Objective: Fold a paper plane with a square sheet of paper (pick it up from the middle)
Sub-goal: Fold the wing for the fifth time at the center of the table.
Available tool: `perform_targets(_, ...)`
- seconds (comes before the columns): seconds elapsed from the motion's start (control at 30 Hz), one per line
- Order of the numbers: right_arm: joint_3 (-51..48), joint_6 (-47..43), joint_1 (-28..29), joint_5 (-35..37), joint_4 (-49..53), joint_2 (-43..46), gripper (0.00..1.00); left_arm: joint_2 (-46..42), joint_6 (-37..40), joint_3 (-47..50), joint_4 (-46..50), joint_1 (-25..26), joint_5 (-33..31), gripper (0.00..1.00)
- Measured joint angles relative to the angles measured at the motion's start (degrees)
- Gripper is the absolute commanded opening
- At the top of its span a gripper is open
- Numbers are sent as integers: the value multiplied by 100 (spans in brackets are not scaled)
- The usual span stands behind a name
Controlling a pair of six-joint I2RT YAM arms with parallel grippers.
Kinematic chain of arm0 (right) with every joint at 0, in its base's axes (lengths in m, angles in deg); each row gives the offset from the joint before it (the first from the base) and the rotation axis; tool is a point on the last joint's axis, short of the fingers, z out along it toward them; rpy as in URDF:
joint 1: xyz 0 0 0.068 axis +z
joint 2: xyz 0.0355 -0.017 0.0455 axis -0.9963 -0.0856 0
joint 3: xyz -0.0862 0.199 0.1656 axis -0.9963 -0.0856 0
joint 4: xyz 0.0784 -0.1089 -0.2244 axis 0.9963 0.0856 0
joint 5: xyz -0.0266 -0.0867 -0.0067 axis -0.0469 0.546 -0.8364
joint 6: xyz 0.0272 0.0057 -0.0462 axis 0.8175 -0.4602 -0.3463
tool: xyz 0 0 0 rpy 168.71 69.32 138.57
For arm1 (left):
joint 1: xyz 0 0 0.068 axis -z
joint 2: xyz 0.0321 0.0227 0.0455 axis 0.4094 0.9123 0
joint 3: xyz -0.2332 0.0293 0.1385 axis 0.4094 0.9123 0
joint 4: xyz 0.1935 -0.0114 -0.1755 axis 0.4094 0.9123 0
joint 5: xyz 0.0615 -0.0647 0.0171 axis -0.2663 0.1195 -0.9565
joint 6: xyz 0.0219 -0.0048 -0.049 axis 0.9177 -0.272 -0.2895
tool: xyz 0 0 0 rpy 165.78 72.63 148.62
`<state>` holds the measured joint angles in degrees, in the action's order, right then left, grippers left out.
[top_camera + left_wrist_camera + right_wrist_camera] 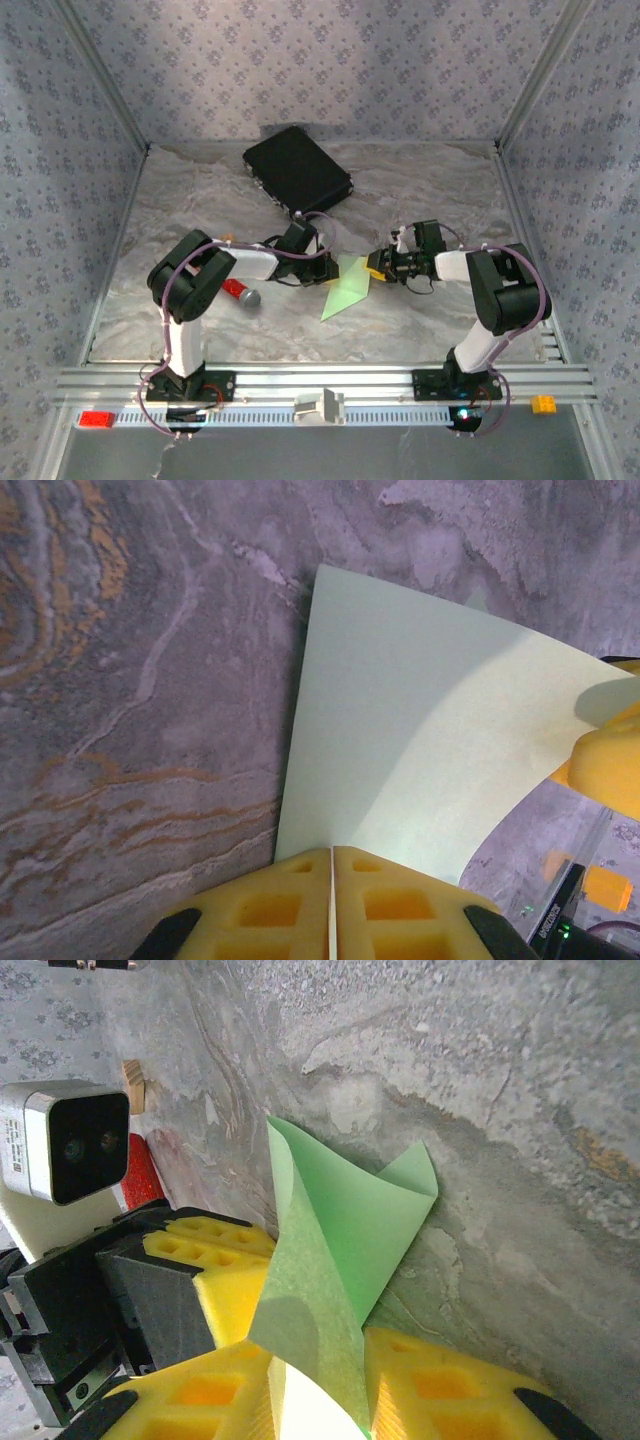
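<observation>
**Left gripper clamped on the paper, right gripper parted**

From the top camera I see the square sheet of paper [347,286] near the middle of the surface [430,195], between the two arms. It is light green and creased to a triangular shape, its long point aimed toward the near edge.

My left gripper [328,268] sits at the sheet's left edge. In the left wrist view its yellow pads [400,905] are pressed together with the paper's edge pinched in the seam, and the sheet [420,720] bows up and away from them.

My right gripper [377,263] is at the sheet's right corner. Its pads [455,1395] stand apart, and a curled fold of the paper [340,1230] rises through the gap.

The black case [297,168] lies well behind, and a red-handled tool [240,292] lies by the left arm.
</observation>
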<state>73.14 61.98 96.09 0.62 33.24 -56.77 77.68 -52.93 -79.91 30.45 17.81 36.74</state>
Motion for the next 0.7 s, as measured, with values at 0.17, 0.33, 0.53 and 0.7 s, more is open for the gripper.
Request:
perform_targets(0.17,13,-175,0,26,68,0,33,33,-96,55,-166,-59,146,9)
perform_targets(0.33,81,-385,50,15,151,-7,32,72,-208,105,-313,-116,308,9)
perform_targets(0.53,85,-483,205,-17,166,-7,31,74,-334,201,-527,-149,376,9)
perform_targets(0.7,4,-546,223,2,170,0,32,74,-380,256,-636,-153,380,9)
